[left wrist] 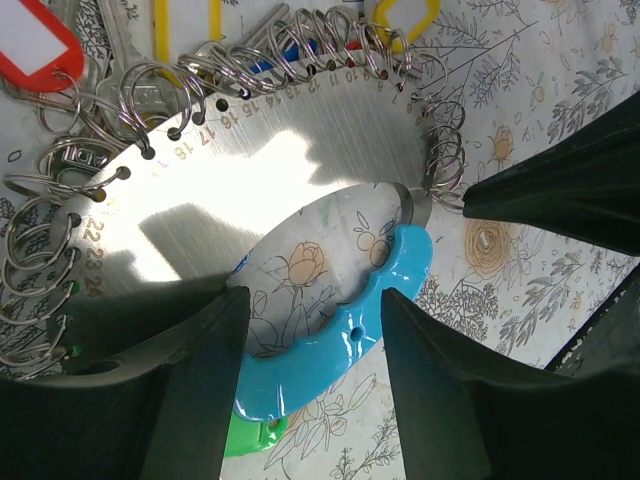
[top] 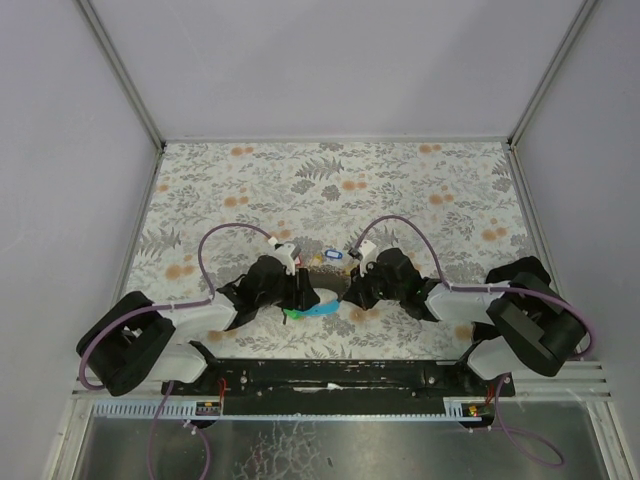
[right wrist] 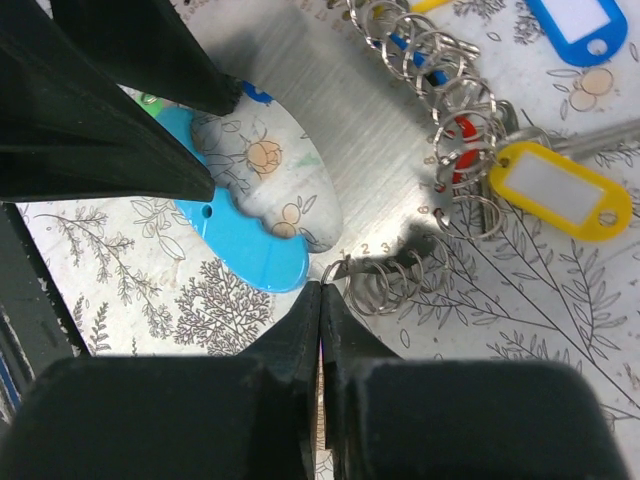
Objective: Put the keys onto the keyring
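Observation:
The keyring is a shiny numbered metal plate (left wrist: 250, 190) rimmed with several small split rings, joined to a light-blue curved strap (left wrist: 340, 350) with a green piece under it. My left gripper (left wrist: 312, 300) straddles the strap, its fingers part open. In the right wrist view my right gripper (right wrist: 321, 290) is shut, its tips touching the first small ring (right wrist: 335, 268) at the plate's edge. The keys lie beyond the plate with tags: yellow (right wrist: 560, 190), blue (right wrist: 580, 25), red (left wrist: 35, 45). From above, both grippers meet over the blue strap (top: 322, 308).
The floral tablecloth (top: 400, 190) runs to grey walls at the back and sides. Purple cables (top: 225, 232) arch over both arms. The black base rail (top: 340, 375) lies along the near edge. My left fingers (right wrist: 120, 150) fill the right wrist view's upper left.

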